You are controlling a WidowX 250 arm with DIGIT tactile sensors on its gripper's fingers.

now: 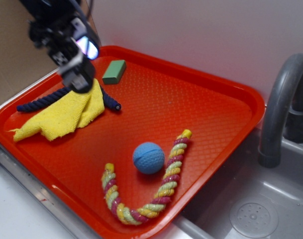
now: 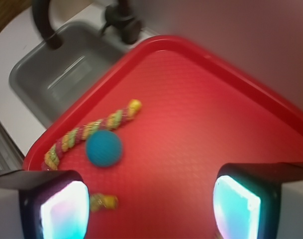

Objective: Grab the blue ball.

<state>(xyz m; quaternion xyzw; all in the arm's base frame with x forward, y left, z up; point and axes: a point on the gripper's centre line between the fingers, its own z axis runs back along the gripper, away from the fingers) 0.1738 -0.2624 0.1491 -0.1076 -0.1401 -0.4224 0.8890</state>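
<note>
Below me sits a red tray [image 1: 211, 94] with a textured bottom, its right corner beside the grey sink [image 1: 251, 209]. The blue ball [image 1: 148, 158] rests on the tray near the front edge, inside the curve of a pink, yellow and green rope [image 1: 163, 191] and just beside it. Toward the left corner lies a yellow cloth [image 1: 66, 115] over a dark navy rope [image 1: 42, 101]. A green block [image 1: 114, 71] lies by the back edge.

One blue ball [image 1: 149, 158], two ropes: one multicoloured braided rope [image 1: 156, 189], one dark navy rope [image 1: 39, 102]; one yellow cloth [image 1: 66, 115], one green block [image 1: 114, 71], one red tray [image 1: 201, 99], one sink [image 1: 270, 209], one faucet [image 1: 280, 109].
</note>
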